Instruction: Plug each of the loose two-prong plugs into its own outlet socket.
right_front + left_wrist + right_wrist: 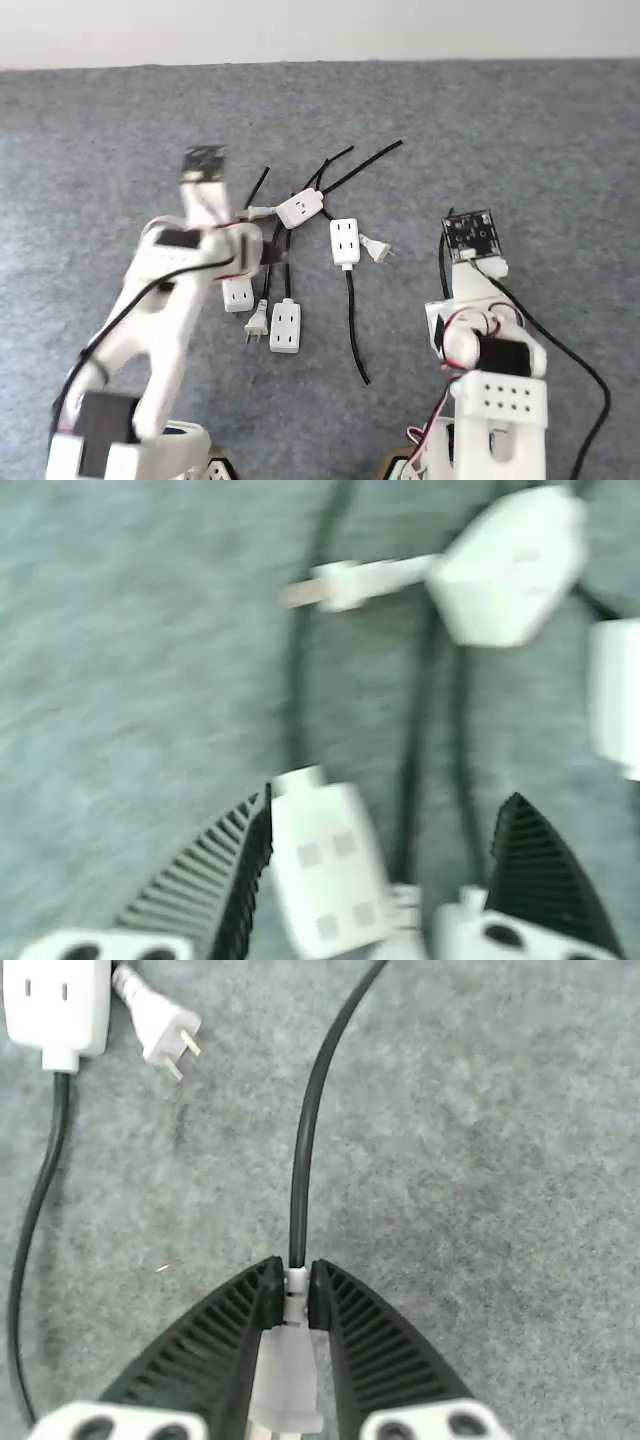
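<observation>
My left gripper [388,805] is open, its dark fingers on either side of a white outlet socket [330,875] on the grey carpet. Farther off lies another outlet socket [510,565] with a white plug [360,580] at its end. In the high view the left gripper [265,255] hovers over the outlet [238,293]. My right gripper [295,1268] is shut on a white two-prong plug [288,1370], whose black cord [315,1110] runs away from it. Beyond it a loose plug [160,1035] lies beside an outlet [55,1000].
In the high view, several white outlets lie mid-carpet: one [299,208] at the back, one [344,241] with a plug [376,249] beside it, and one [286,325] with a plug [257,322] next to it. Black cords [352,320] trail between them.
</observation>
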Robot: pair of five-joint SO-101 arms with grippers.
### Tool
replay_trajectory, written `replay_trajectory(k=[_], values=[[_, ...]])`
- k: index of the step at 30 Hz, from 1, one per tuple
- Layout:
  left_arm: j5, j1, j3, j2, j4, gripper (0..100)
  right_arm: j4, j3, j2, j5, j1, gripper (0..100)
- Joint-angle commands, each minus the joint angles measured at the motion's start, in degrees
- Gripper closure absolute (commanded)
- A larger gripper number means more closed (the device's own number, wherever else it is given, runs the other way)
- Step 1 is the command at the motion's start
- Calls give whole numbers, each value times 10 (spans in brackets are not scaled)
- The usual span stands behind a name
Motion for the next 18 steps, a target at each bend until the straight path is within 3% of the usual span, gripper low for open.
replay_trajectory(k=[1,11,18], values=[[-5,-73,71,-89,-47,663,15,-85,73,-4,-4,990],[-7,-180,252,-182,-185,663,-12,-209,304,-7,0,990],[-7,-181,254,-182,-185,663,-73,-285,447,-7,0,990]])
